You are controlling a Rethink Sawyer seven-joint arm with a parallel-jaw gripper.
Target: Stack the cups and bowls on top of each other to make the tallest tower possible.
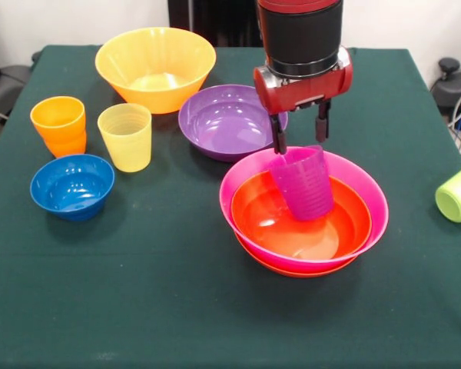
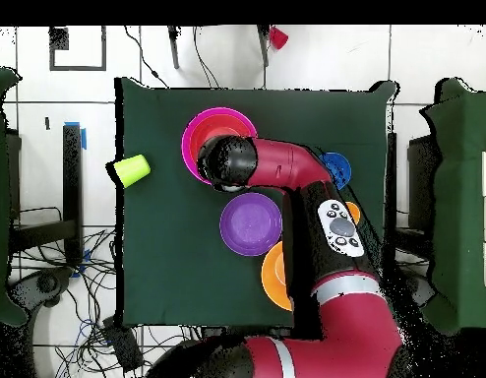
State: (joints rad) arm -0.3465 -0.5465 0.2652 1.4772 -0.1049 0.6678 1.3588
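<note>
arm (image 2: 286, 167): glossy red shell, black joints | wrist: black cylinder, red head | grey button panel

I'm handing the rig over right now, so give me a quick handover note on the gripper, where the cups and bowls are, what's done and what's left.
Gripper: fingers straddle the rim of the purple cup, which sits tilted in the red-orange bowl; a firm grip cannot be confirmed.
Done: red-orange bowl nested in the pink bowl, another red-orange rim showing beneath.
Left, all loose on the table: purple bowl, yellow-orange bowl, blue bowl, orange cup, yellow cup, and a lime green cup on its side near the table's edge.
</note>
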